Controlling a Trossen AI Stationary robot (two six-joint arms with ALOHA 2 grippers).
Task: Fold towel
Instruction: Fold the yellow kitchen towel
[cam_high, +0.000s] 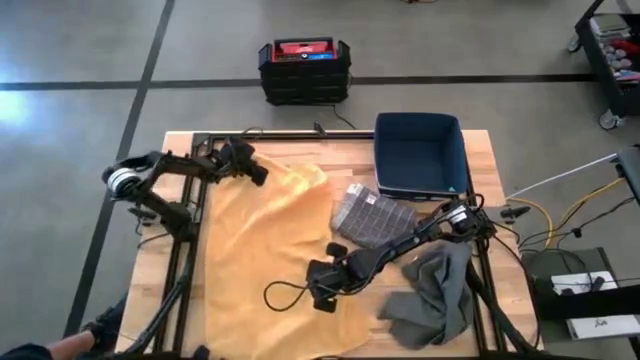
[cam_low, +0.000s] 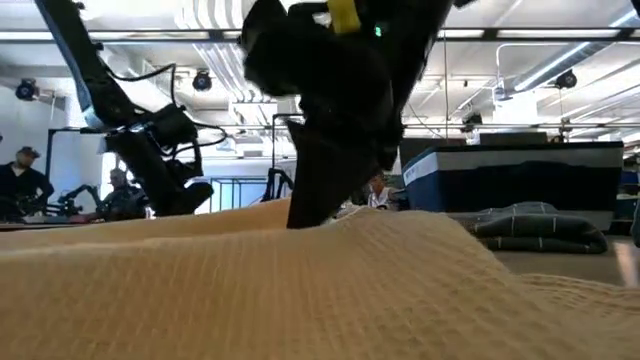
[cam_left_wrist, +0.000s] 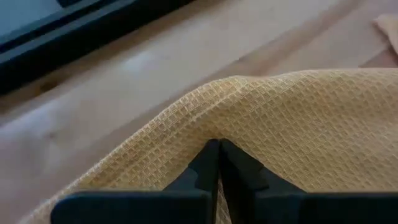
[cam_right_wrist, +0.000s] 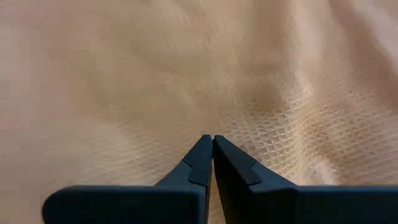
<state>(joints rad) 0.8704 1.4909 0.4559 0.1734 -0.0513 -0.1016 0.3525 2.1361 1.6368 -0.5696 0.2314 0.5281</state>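
Hovering over yellow towel (cam_high: 262, 240) with both closed grippers, left gripper (cam_left_wrist: 217, 149), right gripper (cam_right_wrist: 211, 140); towel lying spread on the table.

high view: overhead, straight down on the whole table (cam_high: 180, 140). low view: table height, level, very near the yellow towel (cam_low: 300, 290). both wrist views: close over that same towel, which all four views share.

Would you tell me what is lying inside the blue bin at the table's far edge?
The blue bin looks empty from above: only its dark floor shows. The grey checked cloth lies outside, just in front of it.
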